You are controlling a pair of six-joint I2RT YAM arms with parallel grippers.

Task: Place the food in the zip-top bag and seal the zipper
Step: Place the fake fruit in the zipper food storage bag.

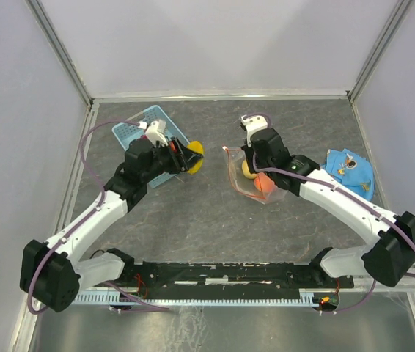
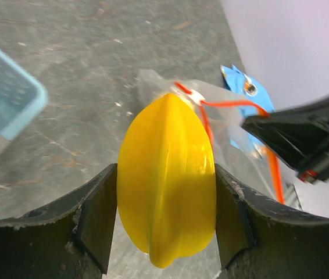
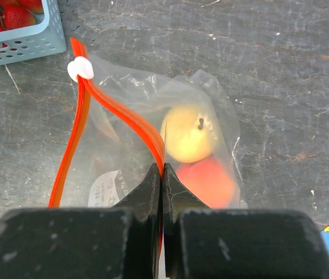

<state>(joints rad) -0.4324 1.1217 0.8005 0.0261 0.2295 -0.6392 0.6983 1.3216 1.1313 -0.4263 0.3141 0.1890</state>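
My left gripper [image 1: 190, 156] is shut on a yellow toy star fruit, held above the table between the basket and the bag. The star fruit also shows in the top view [image 1: 195, 158]. My right gripper [image 3: 163, 171] is shut on the red-orange zipper strip [image 3: 124, 116] of the clear zip-top bag [image 3: 153, 145], holding its mouth open toward the left. Inside the bag lie a yellow fruit [image 3: 190, 133] and an orange peach [image 3: 208, 180]. The bag shows in the top view [image 1: 248, 180] and the left wrist view [image 2: 228, 125].
A light blue basket [image 1: 149, 136] stands behind the left gripper; red strawberries [image 3: 10, 13] lie in it. A blue cloth-like object [image 1: 349, 170] lies at the right, also seen in the left wrist view [image 2: 240, 81]. Walls enclose the table.
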